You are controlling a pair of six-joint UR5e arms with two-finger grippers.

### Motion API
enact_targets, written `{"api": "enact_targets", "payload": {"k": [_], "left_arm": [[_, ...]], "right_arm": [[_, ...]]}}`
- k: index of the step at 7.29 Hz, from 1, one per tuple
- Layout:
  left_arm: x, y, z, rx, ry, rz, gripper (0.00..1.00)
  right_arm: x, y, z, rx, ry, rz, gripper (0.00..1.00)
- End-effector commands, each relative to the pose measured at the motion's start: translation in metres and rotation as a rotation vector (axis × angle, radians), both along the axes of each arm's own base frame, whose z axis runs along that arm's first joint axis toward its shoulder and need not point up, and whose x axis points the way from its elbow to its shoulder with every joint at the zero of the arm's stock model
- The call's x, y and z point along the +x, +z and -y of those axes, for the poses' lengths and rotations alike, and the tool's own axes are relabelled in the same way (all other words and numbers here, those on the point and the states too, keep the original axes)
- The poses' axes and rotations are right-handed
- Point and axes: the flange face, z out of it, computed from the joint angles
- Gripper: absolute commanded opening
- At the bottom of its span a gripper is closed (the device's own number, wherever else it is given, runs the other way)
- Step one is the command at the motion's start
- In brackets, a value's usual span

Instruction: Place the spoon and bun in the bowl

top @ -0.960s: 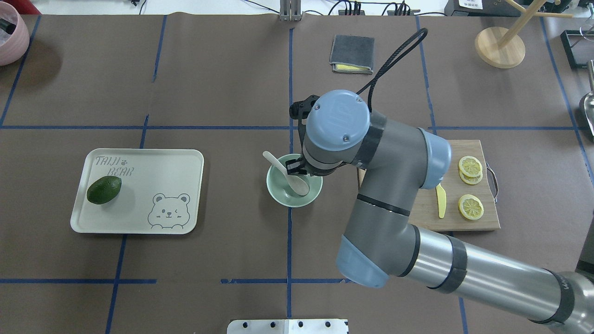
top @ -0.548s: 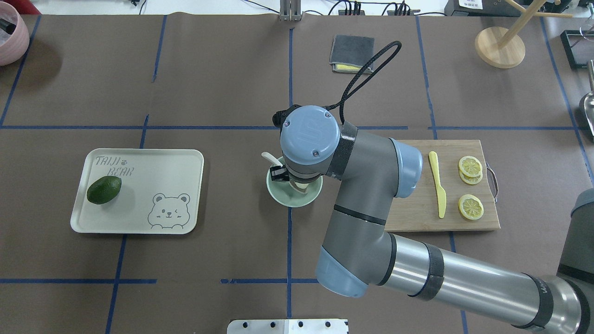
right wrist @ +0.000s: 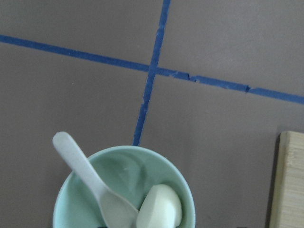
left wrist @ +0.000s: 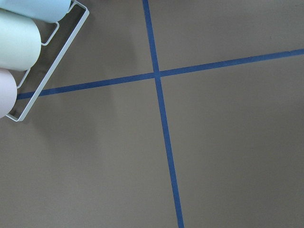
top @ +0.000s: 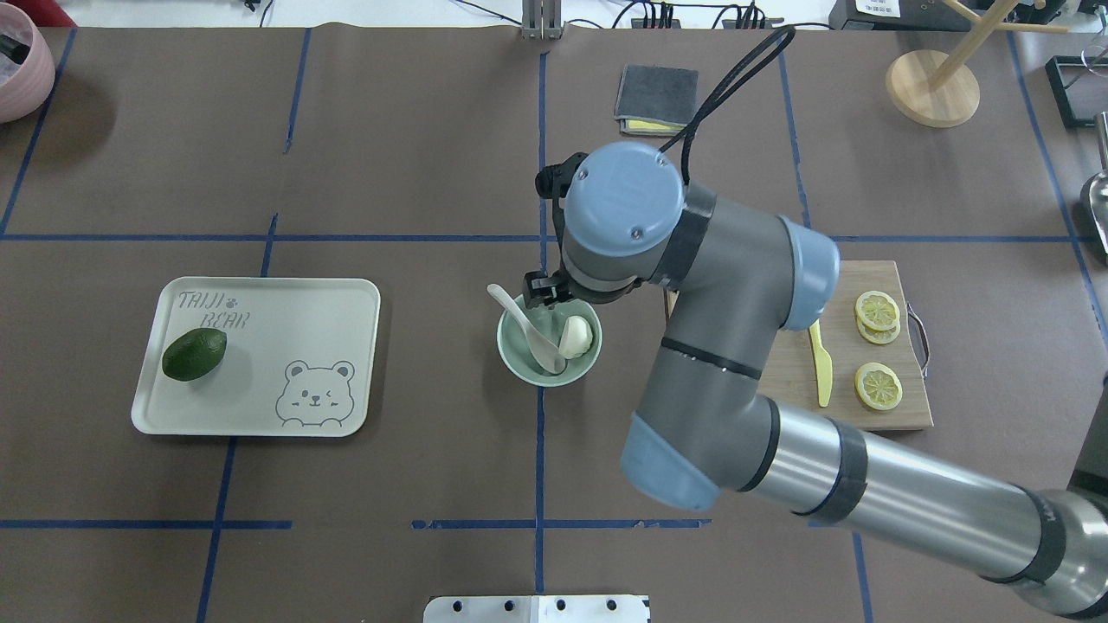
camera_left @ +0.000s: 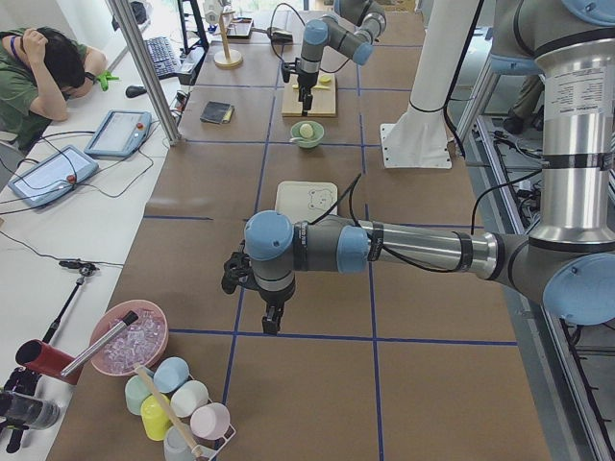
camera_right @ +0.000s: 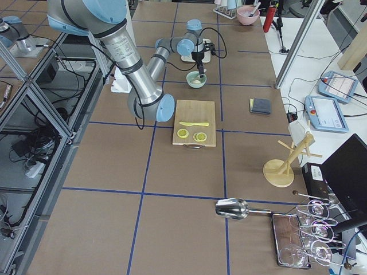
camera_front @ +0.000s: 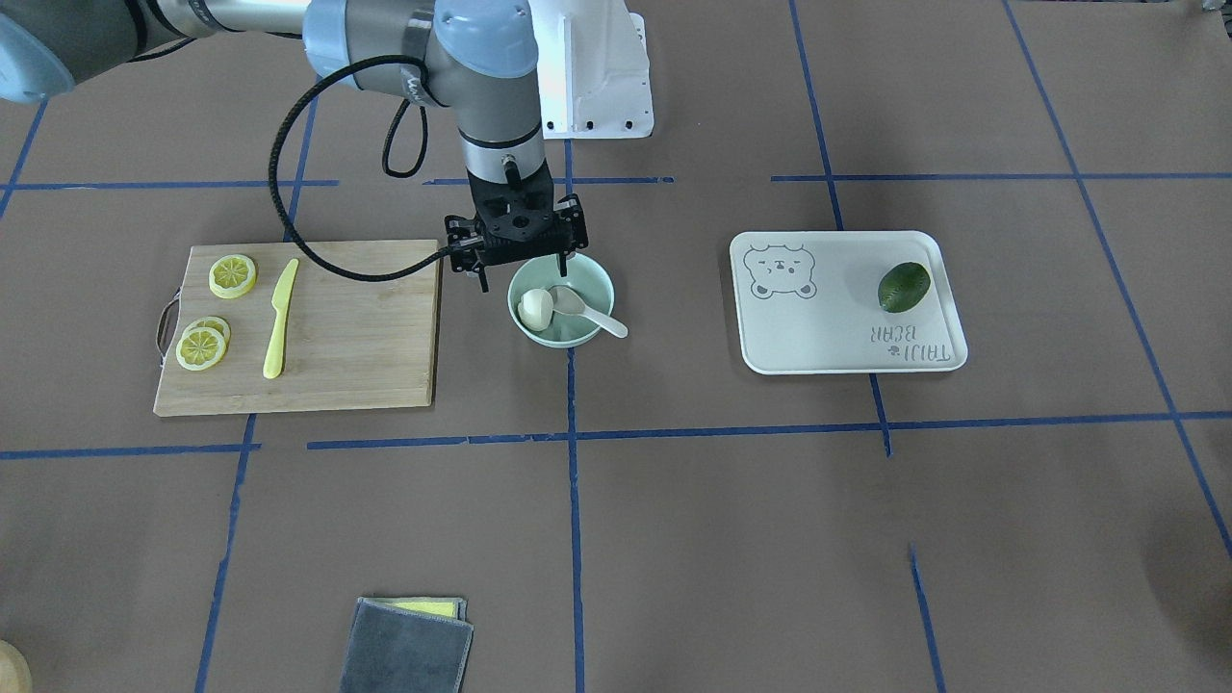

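Observation:
The mint-green bowl (top: 518, 356) stands at the table's middle. The whitish spoon (top: 519, 322) lies in it with its scoop down and its handle over the far-left rim. The white bun (top: 577, 336) lies in the bowl beside the scoop. The right wrist view shows the bowl (right wrist: 124, 165), the spoon (right wrist: 88, 173) and the bun (right wrist: 161, 209) from above. My right gripper (camera_front: 523, 277) hangs open and empty just above the bowl's (camera_front: 592, 279) robot-side rim. My left gripper (camera_left: 272, 322) shows only in the exterior left view, far from the bowl; I cannot tell whether it is open.
An off-white bear tray (top: 277, 346) with a green avocado (top: 194, 353) lies left of the bowl. A wooden cutting board (top: 874, 415) with lemon slices and a yellow knife (top: 822, 374) lies to the right. A grey cloth (top: 658, 99) lies beyond. Cups in a rack (left wrist: 19, 42) stand near the left gripper.
The right arm swung left over the bowl, then drew back to the right. The bun now shows lying in the bowl, and the spoon has shifted slightly.

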Motion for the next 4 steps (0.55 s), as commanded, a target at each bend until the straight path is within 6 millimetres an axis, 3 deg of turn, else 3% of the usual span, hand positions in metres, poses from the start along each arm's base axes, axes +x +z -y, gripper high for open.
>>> {"api": "enact_targets", "payload": {"k": [1,2,3,4], "left_arm": [[0.000,0.003,0.000,-0.005,0.002,0.006,1.00],[0.000,0.002,0.000,-0.003,0.002,0.007,1.00],[0.001,0.008,-0.004,-0.014,0.004,-0.001,1.00],[0.001,0.010,-0.005,-0.018,0.005,0.000,1.00]], "right_arm": [[0.120,0.036,0.089,0.046,-0.088,0.004,1.00],[0.188,0.064,0.123,0.102,-0.153,0.002,1.00],[0.261,0.107,0.146,0.114,-0.190,0.017,1.00],[0.322,0.158,0.155,0.151,-0.236,-0.008,1.00]]}}
